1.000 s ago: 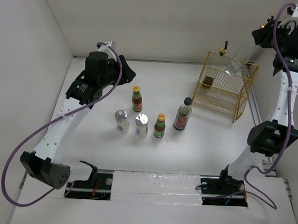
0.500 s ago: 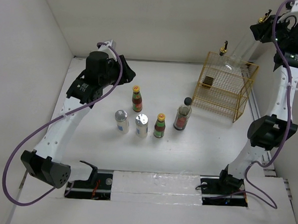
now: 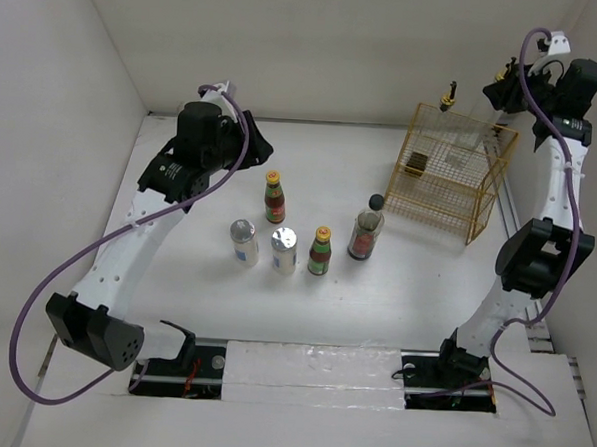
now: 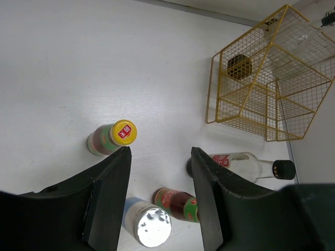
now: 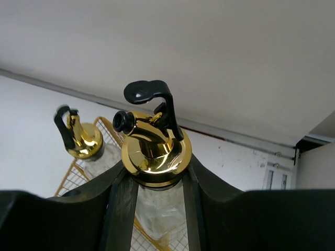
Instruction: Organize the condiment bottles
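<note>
White tabletop (image 3: 304,314): right end effector (image 5: 157,183) grips pourer bottle (image 5: 155,151) over basket (image 3: 436,181), could clip second bottle (image 5: 84,138) beside it; left end effector (image 4: 159,154) open, empty.

This looks like a robotics lab's test cell: a bare white table (image 3: 194,308) is boxed in by plain white walls (image 3: 288,43). The left arm (image 3: 127,245) and the right arm (image 3: 558,197) are bolted at its near edge, trailing purple cables (image 3: 34,305), with a few condiment bottles (image 3: 283,251) and a yellow wire basket (image 3: 446,176) set out.
</note>
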Available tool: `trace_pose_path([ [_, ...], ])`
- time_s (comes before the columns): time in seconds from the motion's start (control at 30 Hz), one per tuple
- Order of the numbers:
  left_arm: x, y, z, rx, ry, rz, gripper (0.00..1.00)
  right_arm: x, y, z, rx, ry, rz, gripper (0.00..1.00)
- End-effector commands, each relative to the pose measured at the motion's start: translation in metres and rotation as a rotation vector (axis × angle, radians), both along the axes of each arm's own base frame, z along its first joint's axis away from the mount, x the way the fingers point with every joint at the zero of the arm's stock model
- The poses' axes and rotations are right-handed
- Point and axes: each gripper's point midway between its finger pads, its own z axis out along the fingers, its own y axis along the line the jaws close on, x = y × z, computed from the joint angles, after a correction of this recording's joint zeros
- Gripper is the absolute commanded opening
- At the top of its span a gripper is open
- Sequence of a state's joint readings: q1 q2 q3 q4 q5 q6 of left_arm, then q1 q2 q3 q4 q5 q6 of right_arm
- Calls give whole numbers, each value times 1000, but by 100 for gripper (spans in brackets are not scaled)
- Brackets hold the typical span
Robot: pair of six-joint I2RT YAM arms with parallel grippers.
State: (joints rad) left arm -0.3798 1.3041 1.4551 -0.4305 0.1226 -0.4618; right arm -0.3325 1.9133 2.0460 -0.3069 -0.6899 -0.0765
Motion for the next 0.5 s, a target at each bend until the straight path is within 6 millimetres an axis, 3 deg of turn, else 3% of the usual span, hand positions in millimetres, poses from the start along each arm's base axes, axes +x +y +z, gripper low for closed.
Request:
trace_pose_path([
  [0.0,4,-2,17,-23,-50,4,46,-9,2,29,-47,-97,0,0],
  [0.2,5,-6,9,-33,-34,-10,46,-1,20,-16,-42,-18,36,0],
  [0.33,5,-6,1,-26,-17,-10,46,-1,17,-26,-44,11,19,0],
  [0.47,1,-7,-5,-32,0,-14,46,-3,33,-48,-40,55,49,0],
])
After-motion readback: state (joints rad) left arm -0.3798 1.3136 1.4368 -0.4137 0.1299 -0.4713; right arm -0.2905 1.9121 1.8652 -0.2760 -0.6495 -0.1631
